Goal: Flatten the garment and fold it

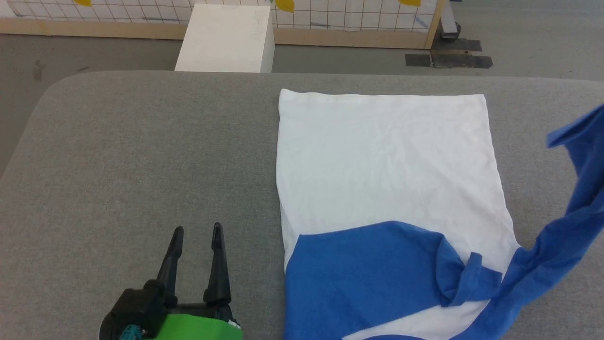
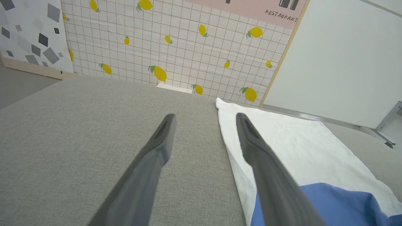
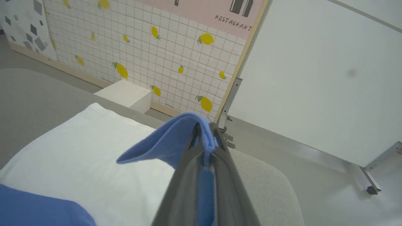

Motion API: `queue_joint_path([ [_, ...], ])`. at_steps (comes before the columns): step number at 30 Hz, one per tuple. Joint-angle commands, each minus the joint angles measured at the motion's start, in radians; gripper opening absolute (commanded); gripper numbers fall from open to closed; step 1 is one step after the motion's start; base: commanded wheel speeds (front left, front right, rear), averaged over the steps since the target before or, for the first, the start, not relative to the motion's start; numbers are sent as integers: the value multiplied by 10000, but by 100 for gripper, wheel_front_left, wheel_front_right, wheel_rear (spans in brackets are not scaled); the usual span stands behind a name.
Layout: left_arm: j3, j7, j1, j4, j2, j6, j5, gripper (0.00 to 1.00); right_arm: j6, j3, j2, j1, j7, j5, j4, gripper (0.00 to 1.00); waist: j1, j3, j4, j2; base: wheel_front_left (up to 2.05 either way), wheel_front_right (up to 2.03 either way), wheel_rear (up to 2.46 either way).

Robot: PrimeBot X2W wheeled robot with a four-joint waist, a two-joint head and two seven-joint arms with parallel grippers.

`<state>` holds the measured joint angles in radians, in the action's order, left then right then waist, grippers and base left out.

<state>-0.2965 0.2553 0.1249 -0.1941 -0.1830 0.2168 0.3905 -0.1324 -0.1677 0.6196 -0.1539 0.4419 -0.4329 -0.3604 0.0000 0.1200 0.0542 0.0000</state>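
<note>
— How's the garment (image 1: pixel 382 160) lying?
— I'm seeing its white body lying flat on the bench (image 1: pixel 141 156), one blue sleeve (image 1: pixel 368 269) folded across it, the other blue sleeve (image 1: pixel 571 226) hanging lifted on the right.

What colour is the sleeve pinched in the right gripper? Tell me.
Bright blue sleeve, best in the right wrist view.

the garment (image 1: pixel 387 156) lies flat on the right half of the desk (image 1: pixel 141 156), its hem toward the far edge. one sleeve (image 1: pixel 368 269) is folded across its near end. the other sleeve (image 1: pixel 566 226) rises off the desk at the garment's right, clamped between the right jaws. the left jaws, spread apart, sit over bare desk just left of the garment, near the front edge. behind the desk a box (image 1: pixel 226 38) stands on the floor (image 1: pixel 94 52), before a panel wall (image 1: pixel 118 9).
</note>
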Motion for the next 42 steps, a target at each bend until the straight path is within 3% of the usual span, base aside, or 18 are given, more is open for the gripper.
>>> queue_joint_path([
  [1,53,2,103,-34,-28,36,39,100,17,588,-60,-375,97,-63,-221,0,0,35,66,0,0,0,0],
  [10,13,12,-6,-79,7,47,35,100,17,4820,-1070,-1969,545,-18,-344,0,0,258,282,0,0,0,0],
  [19,-177,23,-177,130,133,-74,66,100,17,8122,-1872,-2848,14,70,2192,0,0,357,760,0,0,0,0],
  [27,-266,35,-236,380,205,-190,120,100,17,9401,-2855,-2968,-906,113,5088,0,0,290,1097,0,0,0,0],
  [28,-264,36,-236,399,206,-198,127,100,17,9436,-2957,-2996,-1046,172,5414,16,0,272,1113,0,0,0,0],
  [29,-261,38,-230,423,203,-207,134,100,17,9474,-3074,-3045,-1240,259,5790,48,0,239,1124,0,0,0,0],
  [30,-253,39,-215,444,197,-208,136,100,17,9431,-3212,-3076,-1439,289,6118,93,0,200,1123,0,0,0,0],
  [31,-247,40,-198,461,190,-206,137,100,17,9381,-3313,-3101,-1572,289,6345,100,0,160,1116,0,0,0,0],
  [35,-224,38,-104,492,110,-198,138,100,17,8979,-3519,-3295,-2131,171,6792,100,0,-29,991,0,0,0,0],
  [42,-183,-64,44,345,-75,-165,154,100,17,7083,-3073,-3214,-2541,-47,5849,100,0,-272,472,0,0,0,0],
])
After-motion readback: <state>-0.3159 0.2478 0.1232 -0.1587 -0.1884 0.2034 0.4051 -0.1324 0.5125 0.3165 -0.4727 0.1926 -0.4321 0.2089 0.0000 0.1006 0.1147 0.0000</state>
